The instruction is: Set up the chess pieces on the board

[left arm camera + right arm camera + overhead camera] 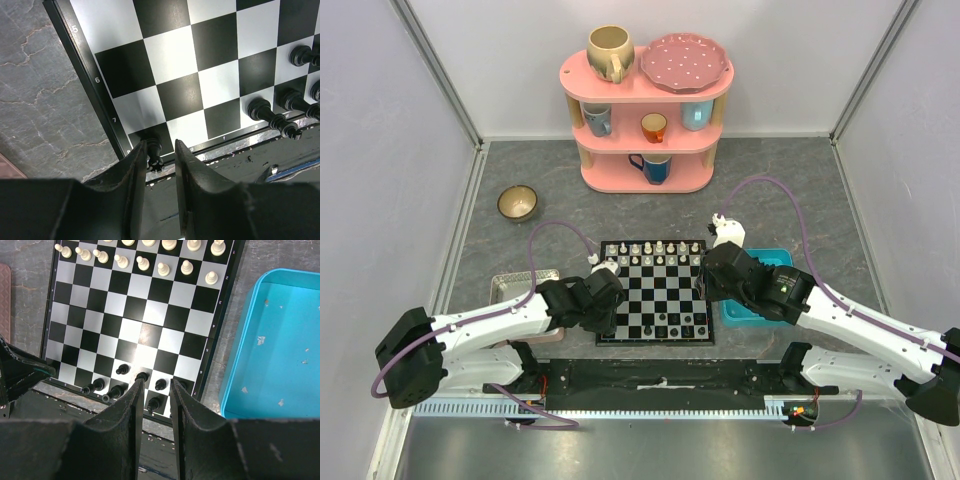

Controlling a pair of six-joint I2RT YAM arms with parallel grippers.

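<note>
On the left wrist camera, the left gripper [160, 145] has its jaws partly apart. A black rook [154, 150] (a rook going by its notched top) stands between the fingertips on the corner square of the board [170, 55]. It sits close against one finger [136, 170], and a clear gap shows on the other side, so I read no grip on it. Further black pieces [260, 109] stand along the near rows, off to the side of the opposite finger.

The right gripper [156, 381] is also partly open and holds nothing. Its fingers [131, 410] hang over the near edge of the board, and through the gap I see two black pieces, neither touching a finger. More black ones stand just beside the same fingertips, to the left in that view. The cream-white pieces [142, 262] fill the two far rows, well ahead of the gripper. The blue tray [270, 340] lies just off the board's edge, beside the gripper on the other side.

From above, both grippers flank the board, one at each side edge.
</note>
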